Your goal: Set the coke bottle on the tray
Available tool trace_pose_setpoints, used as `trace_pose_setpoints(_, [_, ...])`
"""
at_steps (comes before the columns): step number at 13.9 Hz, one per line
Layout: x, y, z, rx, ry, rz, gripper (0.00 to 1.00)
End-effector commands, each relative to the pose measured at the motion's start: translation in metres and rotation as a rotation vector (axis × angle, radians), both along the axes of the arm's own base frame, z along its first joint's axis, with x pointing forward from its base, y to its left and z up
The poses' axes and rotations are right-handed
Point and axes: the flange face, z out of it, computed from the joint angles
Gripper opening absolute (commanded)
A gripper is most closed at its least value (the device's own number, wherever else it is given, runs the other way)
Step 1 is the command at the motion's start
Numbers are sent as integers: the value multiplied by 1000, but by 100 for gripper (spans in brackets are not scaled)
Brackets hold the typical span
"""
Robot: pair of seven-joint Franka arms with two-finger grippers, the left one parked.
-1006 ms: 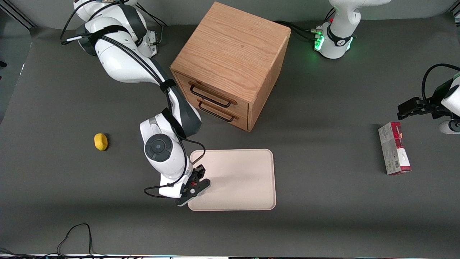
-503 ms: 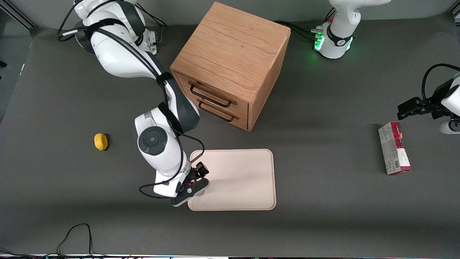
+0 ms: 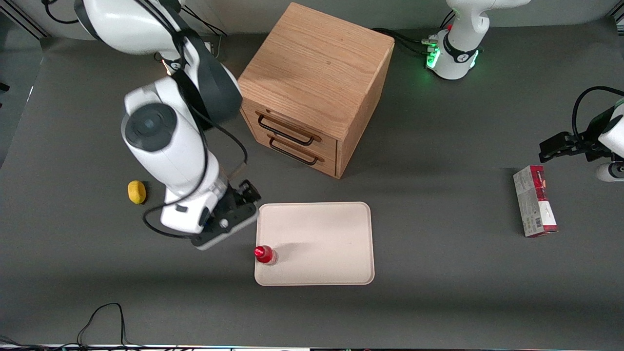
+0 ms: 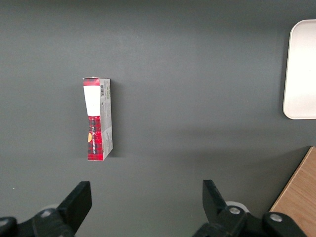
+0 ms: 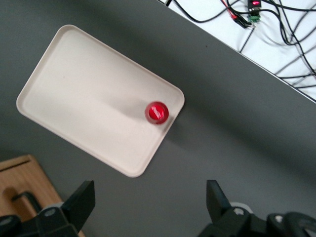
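Observation:
The coke bottle (image 3: 264, 254) stands upright on the cream-white tray (image 3: 321, 243), in the tray's corner nearest the front camera on the working arm's side. Its red cap points up. In the right wrist view the bottle (image 5: 157, 112) shows from above on the tray (image 5: 89, 84). My right gripper (image 3: 233, 214) hangs high above the table, beside the tray and farther from the front camera than the bottle. It is open and empty (image 5: 149, 202), with the jaws wide apart over bare table.
A wooden two-drawer cabinet (image 3: 312, 83) stands farther from the front camera than the tray. A yellow lemon (image 3: 137, 191) lies toward the working arm's end. A red-and-grey carton (image 3: 535, 201) lies toward the parked arm's end and shows in the left wrist view (image 4: 98, 121).
My gripper let go of the bottle, which now stands alone on the tray. The gripper rose and drew away from the front camera, off the tray's edge.

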Motion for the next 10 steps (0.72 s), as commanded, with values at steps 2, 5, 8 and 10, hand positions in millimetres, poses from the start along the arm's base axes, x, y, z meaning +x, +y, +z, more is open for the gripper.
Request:
trace_pose_setpoints(2, [-26,-40,55,-53,31,-77,100])
trace_pose_setpoints(5, [-29,-116,65,-64,71,-184,100])
trace_pose_setpoints(8, [-39,-191,71,-16,33,-281,100])
trace_pose_setpoints(10, [-46,-235,73,-11,40,-341,100])
